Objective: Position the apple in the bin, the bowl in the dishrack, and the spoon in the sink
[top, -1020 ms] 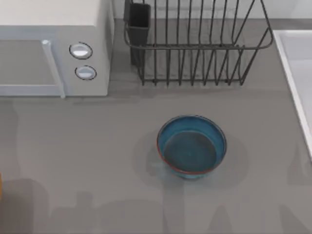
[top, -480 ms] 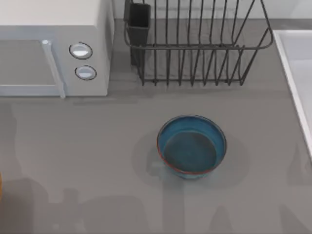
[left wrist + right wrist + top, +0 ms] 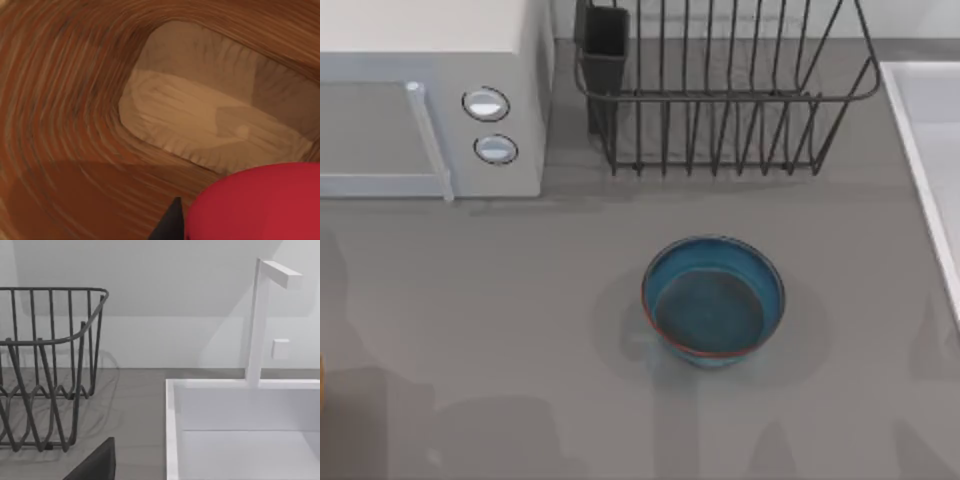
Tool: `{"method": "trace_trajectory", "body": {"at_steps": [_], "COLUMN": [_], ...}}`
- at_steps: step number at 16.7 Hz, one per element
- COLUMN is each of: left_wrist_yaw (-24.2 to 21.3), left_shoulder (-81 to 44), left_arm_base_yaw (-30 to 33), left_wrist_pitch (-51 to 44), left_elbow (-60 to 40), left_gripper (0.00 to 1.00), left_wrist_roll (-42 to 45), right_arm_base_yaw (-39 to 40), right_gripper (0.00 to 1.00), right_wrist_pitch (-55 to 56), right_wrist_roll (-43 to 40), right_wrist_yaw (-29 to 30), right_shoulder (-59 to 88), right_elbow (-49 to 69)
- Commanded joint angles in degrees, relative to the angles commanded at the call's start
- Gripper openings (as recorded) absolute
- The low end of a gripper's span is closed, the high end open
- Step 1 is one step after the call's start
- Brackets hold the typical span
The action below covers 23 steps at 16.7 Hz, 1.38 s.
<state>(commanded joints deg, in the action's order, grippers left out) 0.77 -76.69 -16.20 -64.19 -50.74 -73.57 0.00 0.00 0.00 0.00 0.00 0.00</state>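
While the bowl (image 3: 713, 298) waits untouched on the grey table (image 3: 500, 300), the apple step is the one in hand; seen from the left wrist, the left gripper (image 3: 173, 225) hangs over the open mouth of the bin (image 3: 70, 100), a brown woven basket with a paler floor; the apple (image 3: 255, 205), bright red, looms close under that camera, above the bin's inside and not yet resting in it; one dark finger presses against its side, and I judge the pair to be clamped on the fruit, since nothing else is there to bear it.

From above, the bowl stands upright near the middle of the table, well apart from the dishrack (image 3: 720, 100) at the far edge and from the white microwave (image 3: 430, 100) to the rack's left; the sink (image 3: 920, 150) runs along the table's right side.

At the right, the right gripper (image 3: 97, 465) is parked near the table's surface, looking toward the corner of the rack, the sink's rim and its white tap (image 3: 257, 320); whether it is open or closed I cannot tell.

What comes next, to my eye, is simple; the left fingers need only part so the apple falls inside the basket's wall, then the arm must lift clear; after that the bowl wants a grip on its reddish rim and a carry up into the rack, kept level past the upright wires.
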Motion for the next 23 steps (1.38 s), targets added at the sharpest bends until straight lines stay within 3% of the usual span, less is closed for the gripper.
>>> {"method": "trace_trajectory", "body": {"at_steps": [1,14,23], "left_wrist_yaw": [0.00,0.00,0.00], "left_shoulder": [0.00,0.00,0.02], "left_arm_base_yaw": [0.00,0.00,0.03], "left_wrist_pitch": [0.00,0.00,-0.01], "left_elbow": [0.00,0.00,-0.03], "left_gripper": [0.00,0.98,1.00], "left_wrist_roll": [0.00,0.00,0.00], "right_arm_base_yaw": [0.00,0.00,0.00], "right_gripper": [1.00,1.00,1.00], "right_wrist_pitch": [0.00,0.00,0.00], "right_wrist_roll": [0.00,0.00,0.00], "right_wrist_yaw": [0.00,0.00,0.00], "right_shoulder": [0.00,0.00,0.00], "right_elbow": [0.00,0.00,0.00]}}
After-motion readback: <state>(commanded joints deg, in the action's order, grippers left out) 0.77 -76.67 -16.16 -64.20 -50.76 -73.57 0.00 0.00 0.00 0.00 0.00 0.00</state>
